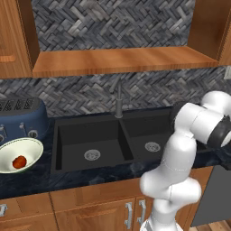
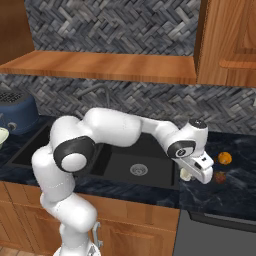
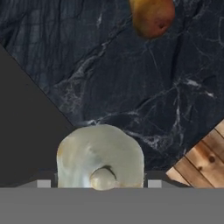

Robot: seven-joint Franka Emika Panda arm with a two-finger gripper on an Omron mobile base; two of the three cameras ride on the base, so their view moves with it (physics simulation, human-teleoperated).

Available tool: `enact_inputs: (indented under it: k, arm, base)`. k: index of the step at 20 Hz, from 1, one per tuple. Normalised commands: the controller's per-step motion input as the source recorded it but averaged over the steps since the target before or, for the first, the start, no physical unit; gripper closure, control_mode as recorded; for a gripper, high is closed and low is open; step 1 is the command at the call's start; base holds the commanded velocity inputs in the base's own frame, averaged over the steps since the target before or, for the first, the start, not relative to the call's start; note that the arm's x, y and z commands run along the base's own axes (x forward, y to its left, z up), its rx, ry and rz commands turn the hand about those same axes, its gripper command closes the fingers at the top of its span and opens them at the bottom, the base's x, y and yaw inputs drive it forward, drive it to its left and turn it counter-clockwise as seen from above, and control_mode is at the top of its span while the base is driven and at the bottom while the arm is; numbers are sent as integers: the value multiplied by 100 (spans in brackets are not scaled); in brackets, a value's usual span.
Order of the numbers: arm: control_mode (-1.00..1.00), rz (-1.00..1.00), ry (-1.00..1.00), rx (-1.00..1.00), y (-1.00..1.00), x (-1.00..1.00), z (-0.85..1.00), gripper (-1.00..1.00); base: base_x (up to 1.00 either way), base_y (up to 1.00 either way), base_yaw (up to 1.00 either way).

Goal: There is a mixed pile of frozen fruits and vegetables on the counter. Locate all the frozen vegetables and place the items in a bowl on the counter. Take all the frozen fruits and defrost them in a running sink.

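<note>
One veg, the garlic [image 3: 99, 156], sits clamped between the jaws; bowl [image 1: 28, 146] lies far left across the sink [image 1: 108, 140], so carry leftward.

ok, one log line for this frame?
gripper: shut on garlic bulb | over counter right of sink | bowl: holds tomato | orange fruit: on counter

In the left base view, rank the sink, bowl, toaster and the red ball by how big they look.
1. sink
2. toaster and bowl: look about alike, and both are cut off by the picture's edge, so unranked
3. red ball, smallest
</note>
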Motion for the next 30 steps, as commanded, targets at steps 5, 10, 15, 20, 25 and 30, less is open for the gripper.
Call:
enact_inputs:
  k: [5,10,15,20,25,30]
  arm:
    - [-100,16,0,-1,52,6,18,100]
    - [-100,18,1,0,48,16,23,100]
    - [-100,19,5,0,52,14,15,100]
    - [-100,20,4,0,55,6,3,100]
    - [-100,19,4,0,52,9,6,100]
    - [-100,17,2,0,50,16,16,100]
  base:
    - [0,0,0]
    - [0,0,0]
    - [0,0,0]
    - [0,0,0]
    - [0,0,0]
    - [0,0,0]
